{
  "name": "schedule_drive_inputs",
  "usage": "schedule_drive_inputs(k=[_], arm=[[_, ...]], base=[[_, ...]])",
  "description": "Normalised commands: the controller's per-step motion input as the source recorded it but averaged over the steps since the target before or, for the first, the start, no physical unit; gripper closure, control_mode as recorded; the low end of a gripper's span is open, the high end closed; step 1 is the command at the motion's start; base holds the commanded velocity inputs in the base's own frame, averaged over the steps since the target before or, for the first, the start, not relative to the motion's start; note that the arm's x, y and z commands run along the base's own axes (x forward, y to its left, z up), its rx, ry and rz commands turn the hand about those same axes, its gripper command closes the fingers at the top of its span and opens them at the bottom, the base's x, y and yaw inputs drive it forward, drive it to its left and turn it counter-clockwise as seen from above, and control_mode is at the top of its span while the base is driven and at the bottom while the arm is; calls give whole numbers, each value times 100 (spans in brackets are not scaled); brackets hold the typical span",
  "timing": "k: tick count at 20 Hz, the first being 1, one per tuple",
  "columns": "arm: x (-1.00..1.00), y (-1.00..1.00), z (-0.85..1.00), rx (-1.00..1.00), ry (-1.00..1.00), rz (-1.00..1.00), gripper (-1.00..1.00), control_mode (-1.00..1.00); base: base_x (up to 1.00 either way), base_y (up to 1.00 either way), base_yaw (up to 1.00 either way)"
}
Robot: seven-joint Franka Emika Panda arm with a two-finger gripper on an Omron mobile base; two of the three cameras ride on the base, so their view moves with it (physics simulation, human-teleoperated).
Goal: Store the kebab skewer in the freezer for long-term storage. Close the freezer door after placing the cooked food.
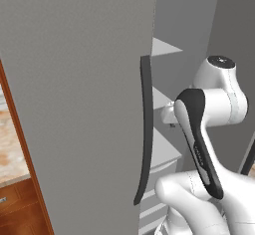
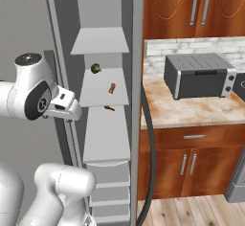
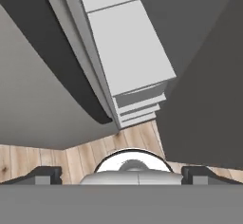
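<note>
Kebab skewer (image 2: 111,88) lies on a freezer shelf, apart from the gripper; closing the door is the step in hand.

Nearest, the gripper (image 3: 121,174) points down at the wooden floor (image 3: 71,156), its fingers spread wide and holding nothing. Just beyond it the freezer door (image 1: 74,104) stands open, its long dark handle (image 1: 144,129) facing away from the arm. Past that, the freezer (image 2: 103,124) shows pale shelves above stacked drawers; a small green thing (image 2: 96,68) sits behind the skewer, and a second reddish-brown scrap (image 2: 109,108) lies on the shelf below, too small to name. Placing looks done, I judge. Next, the hand must get behind the door's outer face or handle and swing it shut. Farther right, a toaster oven (image 2: 198,74) sits on the counter (image 2: 191,110).
</note>
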Motion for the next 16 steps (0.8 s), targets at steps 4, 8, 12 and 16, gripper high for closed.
schedule_drive_inputs(k=[4,8,12,16], arm=[[-48,-1,-13,3,-1,12,-100,-100],[-13,0,-20,-8,0,7,-100,-100],[-16,-21,-3,-4,7,0,-100,-100],[-27,-28,-9,0,10,0,-100,-100]], base=[[0,0,0],[0,0,0],[0,0,0],[0,0,0]])
